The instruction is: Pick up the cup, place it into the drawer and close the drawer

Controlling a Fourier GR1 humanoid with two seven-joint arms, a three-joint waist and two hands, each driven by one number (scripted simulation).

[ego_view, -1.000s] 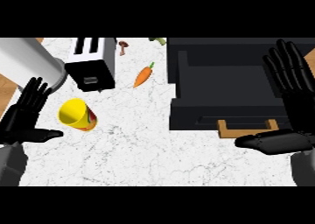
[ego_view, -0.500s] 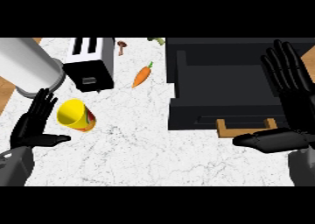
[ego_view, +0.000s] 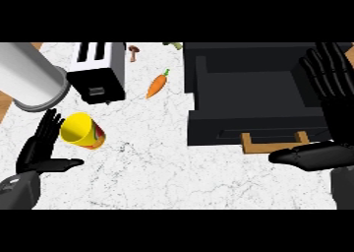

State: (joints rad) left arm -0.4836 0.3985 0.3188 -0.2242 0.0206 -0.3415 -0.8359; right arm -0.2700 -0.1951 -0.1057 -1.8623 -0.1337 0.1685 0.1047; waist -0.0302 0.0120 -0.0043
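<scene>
Right, the counter (ego_view: 172,167) is white marble-look stone with thin grey veins; wood shows at its left edge.

The cup (ego_view: 82,131) is bright yellow, glossy, with a red and green patch on its side. It stands upright on the counter, round mouth facing up, hollow inside visible. It sits at the left, below the toaster (ego_view: 99,71) and well apart from the drawer (ego_view: 256,93).

The left hand (ego_view: 41,152) is black and jointed, on a grey forearm. Fingers are straight and spread, thumb out to the right, palm toward the cup. Fingertips sit just beside the cup's left rim; I can't tell whether they touch. It holds nothing.

The right hand (ego_view: 321,155) is at the right edge, also black. Fingers are straight and point up along the drawer's right side, thumb out to the left just below the drawer front. It grips nothing.

The drawer is a matte black box, pulled out, with a dark rectangular hollow inside. A tan wooden handle (ego_view: 276,141) sits at its front edge.

The toaster is boxy, black on the front, with a pale top and two slots. A big smooth white-grey cylinder (ego_view: 27,74) lies at the upper left. An orange carrot (ego_view: 157,85) with a green top lies between the toaster and drawer. A small brown mushroom (ego_view: 133,51) sits near the top edge.
</scene>
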